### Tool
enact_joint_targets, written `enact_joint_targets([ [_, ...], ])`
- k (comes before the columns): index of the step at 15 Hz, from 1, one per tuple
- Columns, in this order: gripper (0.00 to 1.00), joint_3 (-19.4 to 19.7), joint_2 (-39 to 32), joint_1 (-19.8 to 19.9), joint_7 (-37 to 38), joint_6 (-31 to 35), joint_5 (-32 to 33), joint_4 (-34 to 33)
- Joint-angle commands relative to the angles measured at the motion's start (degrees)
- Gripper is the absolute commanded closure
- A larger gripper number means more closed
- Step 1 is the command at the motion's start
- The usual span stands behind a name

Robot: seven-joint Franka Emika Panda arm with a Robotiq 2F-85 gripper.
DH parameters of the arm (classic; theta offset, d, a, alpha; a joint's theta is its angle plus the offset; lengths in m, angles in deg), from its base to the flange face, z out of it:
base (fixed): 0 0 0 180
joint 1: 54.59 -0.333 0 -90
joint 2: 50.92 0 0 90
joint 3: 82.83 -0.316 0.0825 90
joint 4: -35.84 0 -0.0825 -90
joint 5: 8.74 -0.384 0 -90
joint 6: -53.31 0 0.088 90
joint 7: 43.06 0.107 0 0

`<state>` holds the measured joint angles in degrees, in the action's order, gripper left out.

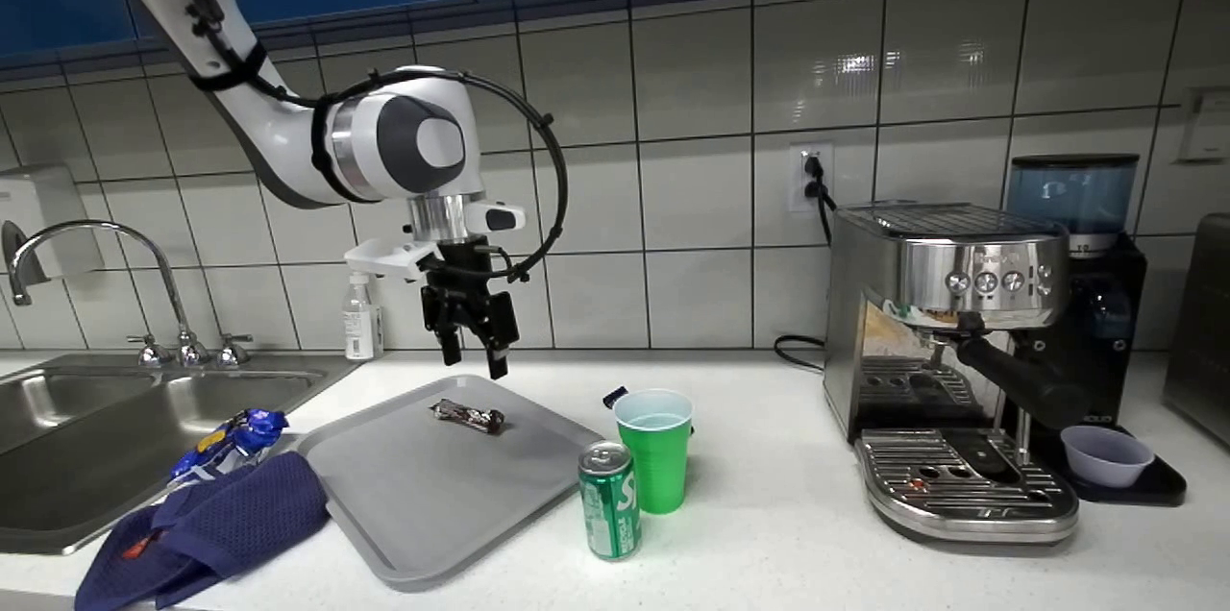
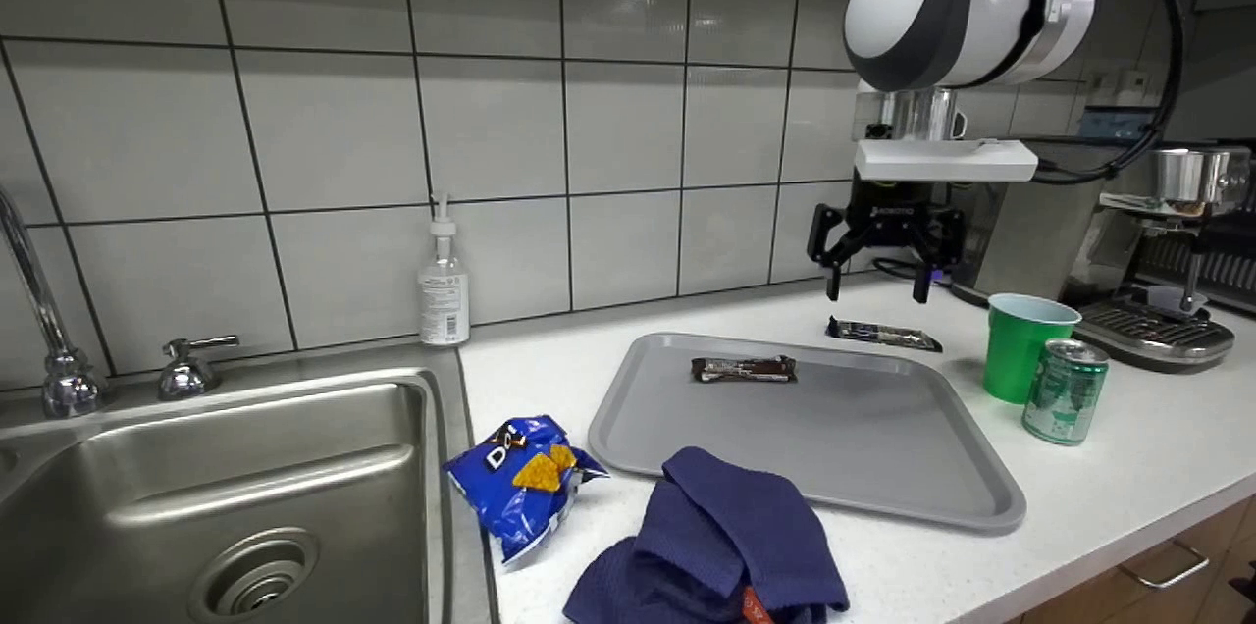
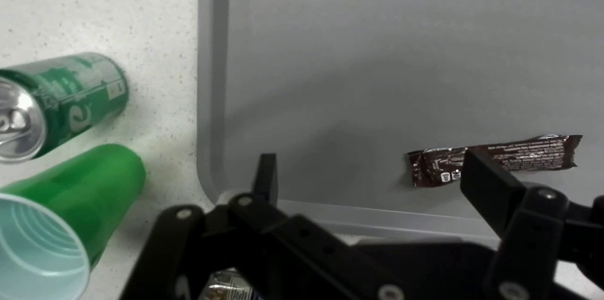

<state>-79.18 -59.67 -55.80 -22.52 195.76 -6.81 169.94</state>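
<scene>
My gripper (image 1: 474,365) (image 2: 876,296) (image 3: 368,163) is open and empty, pointing down above the counter near the tray's back edge. A grey tray (image 1: 423,496) (image 2: 863,452) (image 3: 330,78) lies flat on the counter. A brown-wrapped bar (image 1: 468,416) (image 2: 744,369) (image 3: 538,154) lies on the tray, apart from the gripper; in the wrist view one finger overlaps it. A dark-wrapped bar (image 2: 883,336) lies on the counter behind the tray. It is mostly hidden by the gripper in the wrist view (image 3: 230,286) and by the cup in an exterior view (image 1: 615,396).
A green cup (image 1: 656,467) and a green can (image 1: 609,510) stand upright beside the tray. A blue chip bag (image 2: 530,477) and a navy cloth (image 2: 726,536) lie between tray and sink (image 2: 432,467). A soap bottle (image 2: 444,286) stands by the wall. A coffee machine (image 1: 947,380) stands farther along.
</scene>
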Motion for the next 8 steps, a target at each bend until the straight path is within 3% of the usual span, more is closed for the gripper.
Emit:
enact_joint_targets([
  [1,0.00,-0.6,-3.4,-2.1,8.4,-3.8,0.1,-4.1],
  [8,0.00,0.0,-10.9,-5.7,21.4,-7.3,-0.7,-11.2],
])
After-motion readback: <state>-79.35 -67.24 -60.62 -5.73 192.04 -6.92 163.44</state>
